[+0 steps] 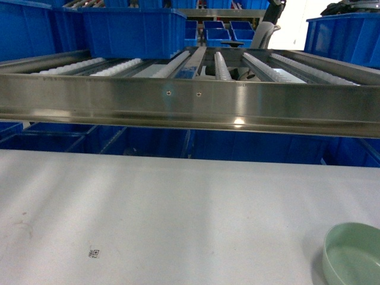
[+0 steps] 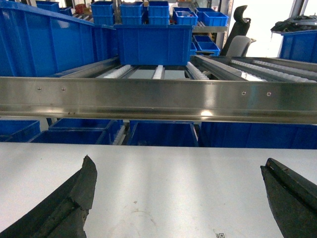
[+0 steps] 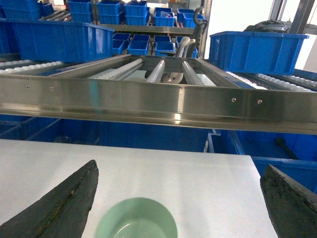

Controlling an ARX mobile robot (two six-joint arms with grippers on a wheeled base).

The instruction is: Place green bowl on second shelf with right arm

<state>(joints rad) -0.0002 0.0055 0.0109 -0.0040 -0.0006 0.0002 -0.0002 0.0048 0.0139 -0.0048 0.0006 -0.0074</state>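
The green bowl [image 1: 354, 254] rests empty on the white table at the head view's bottom right corner. In the right wrist view the green bowl [image 3: 136, 219] lies low between the wide-apart fingers of my right gripper [image 3: 179, 198], nearer the left finger and not touched. The right gripper is open. The second shelf [image 1: 196, 101] is the steel roller tier crossing the head view above the table's far edge; second shelf [image 3: 163, 99] also spans the right wrist view. My left gripper [image 2: 178, 198] is open over bare tabletop. Neither gripper shows in the head view.
Blue tubs [image 1: 133, 29] stand on the rack's left and a blue tub [image 1: 344, 38] on its right; more fill the level below [image 1: 249, 145]. The white table [image 1: 148, 214] carries a small printed marker [image 1: 94, 253]. An office chair [image 1: 267, 27] stands behind the rack.
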